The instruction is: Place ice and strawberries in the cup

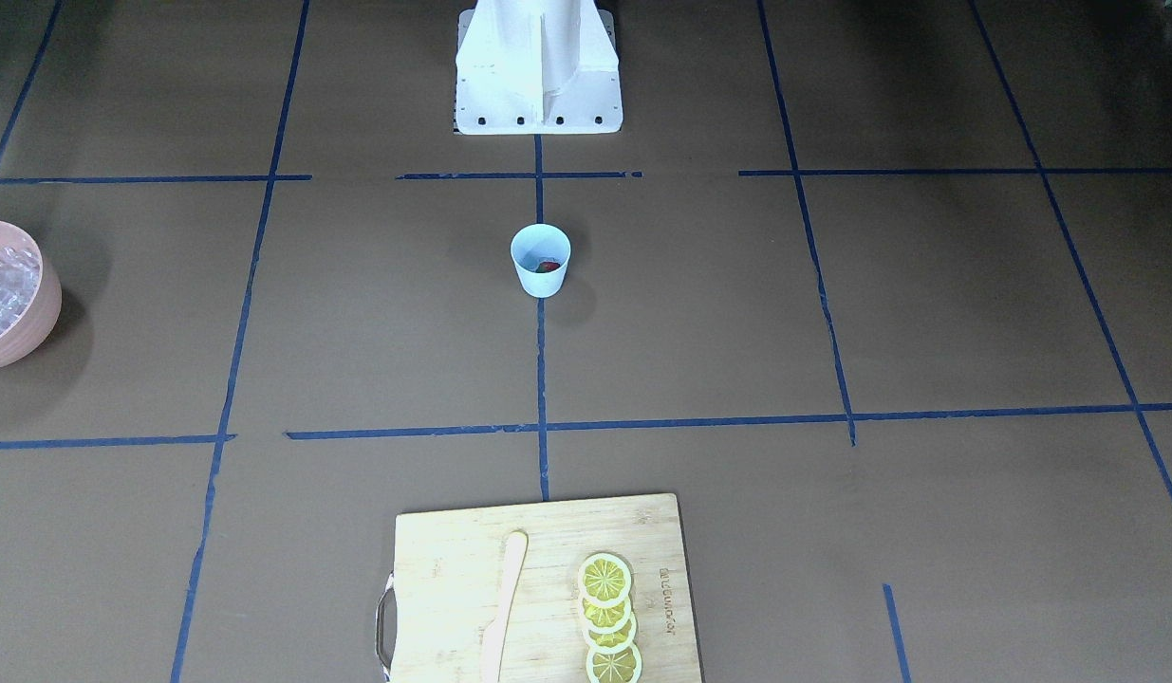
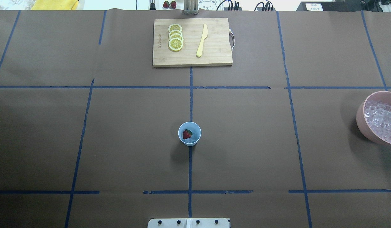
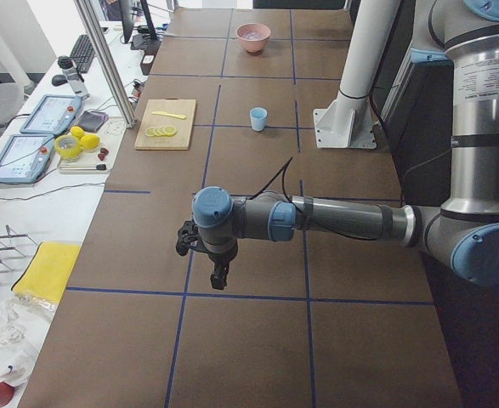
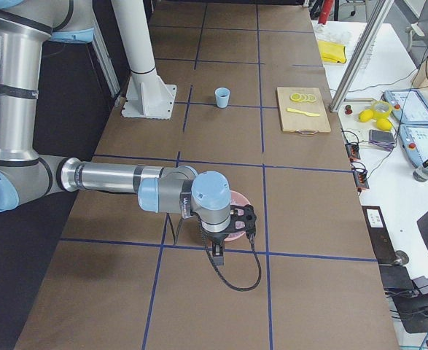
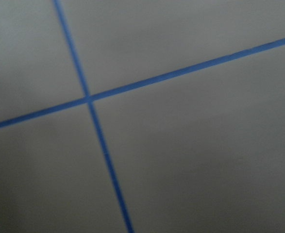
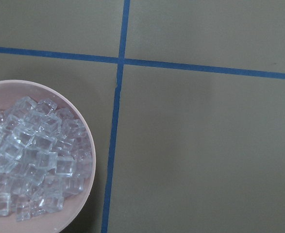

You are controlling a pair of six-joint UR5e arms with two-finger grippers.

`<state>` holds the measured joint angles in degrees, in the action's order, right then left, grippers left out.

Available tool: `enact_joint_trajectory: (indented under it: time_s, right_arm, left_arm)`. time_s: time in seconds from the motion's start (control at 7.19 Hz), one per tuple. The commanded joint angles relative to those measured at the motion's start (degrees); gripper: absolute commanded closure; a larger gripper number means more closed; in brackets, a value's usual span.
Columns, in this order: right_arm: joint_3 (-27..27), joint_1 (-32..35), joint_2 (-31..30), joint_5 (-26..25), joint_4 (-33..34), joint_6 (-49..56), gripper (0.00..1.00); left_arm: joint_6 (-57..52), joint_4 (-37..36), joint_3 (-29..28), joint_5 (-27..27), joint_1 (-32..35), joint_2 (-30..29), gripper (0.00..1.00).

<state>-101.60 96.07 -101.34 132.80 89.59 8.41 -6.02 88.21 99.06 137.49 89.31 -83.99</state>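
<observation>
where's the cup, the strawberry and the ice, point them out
cup [image 1: 540, 283]: exterior front-facing view, on its outer wall.
strawberry [image 2: 186, 134]: overhead exterior view, on its red body, inside the cup.
ice [image 6: 35, 155]: right wrist-mounted view, on the middle of the heap.

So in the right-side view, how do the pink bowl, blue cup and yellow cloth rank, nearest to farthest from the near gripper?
From the right gripper:
1. pink bowl, right beside it.
2. cup, mid-table.
3. yellow cloth, far end, off the table.

Light-blue cup, red strawberry, pink bowl.
</observation>
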Motion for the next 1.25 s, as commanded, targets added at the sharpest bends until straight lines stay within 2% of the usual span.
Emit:
enact_joint_trajectory:
  time_s: [0.0,0.14,1.11]
  right_arm:
    - [0.0,0.0,0.0,0.0,-0.03,0.64,0.01]
    - [0.0,0.0,0.0,0.0,0.06,0.65,0.01]
    - [-0.09,0.0,-0.44,0.26,0.06,0.56,0.01]
  left_arm:
    - [0.31,0.74,-0.62,0.49,6.98,1.12,0.0]
    - [0.22,0.74,-2.8,0.23,7.02,1.2,0.0]
    - [-0.48,0.82,-3.25,0.32,6.67,1.47,0.0]
